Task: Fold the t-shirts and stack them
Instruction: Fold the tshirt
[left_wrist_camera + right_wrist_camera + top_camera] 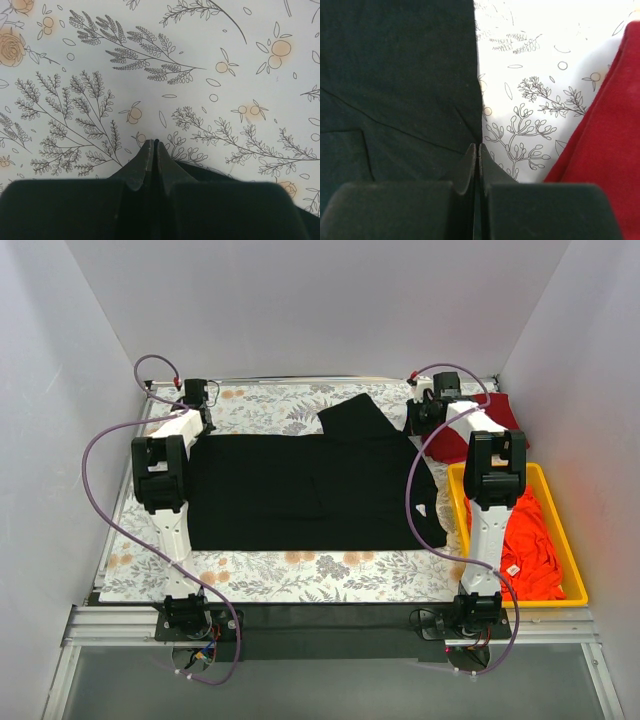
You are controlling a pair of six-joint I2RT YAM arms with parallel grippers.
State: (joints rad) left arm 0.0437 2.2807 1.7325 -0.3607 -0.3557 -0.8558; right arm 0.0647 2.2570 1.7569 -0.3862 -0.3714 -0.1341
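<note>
Black short-sleeved cloth t-shirt (300, 490) lies spread flat in the middle of the counter, its body running crosswise between the two arms. It looks light, limp and non-slippery, likely to sag and drag when lifted; the safest holds, in my judgement, are pinches at the outer edges or corners, one per arm, so that a fold comes over evenly. The fabric is plain and matte, mostly smooth, with a few shallow creases in the right wrist view (395, 75); one sleeve juts at an angle toward the far edge, and the opposite end spills out near the right arm's base. Folding seems barely begun.

Left jaws are pressed together beside the bare floral-patterned table cover (200, 75) at the far left corner, with the black shirt's corner pinched between them. Right jaws are also together, their tips resting right on the shirt's straight edge; whether any cloth is nipped there I cannot tell.

Just beside that edge, across a strip of cover, lies a dark red cloth shirt (610, 150), bunched at the far right corner (505, 415); nearer on the right, crumpled bright orange-red shirts (530, 540) fill a yellow plastic bin (548, 600), well apart from the black one.
</note>
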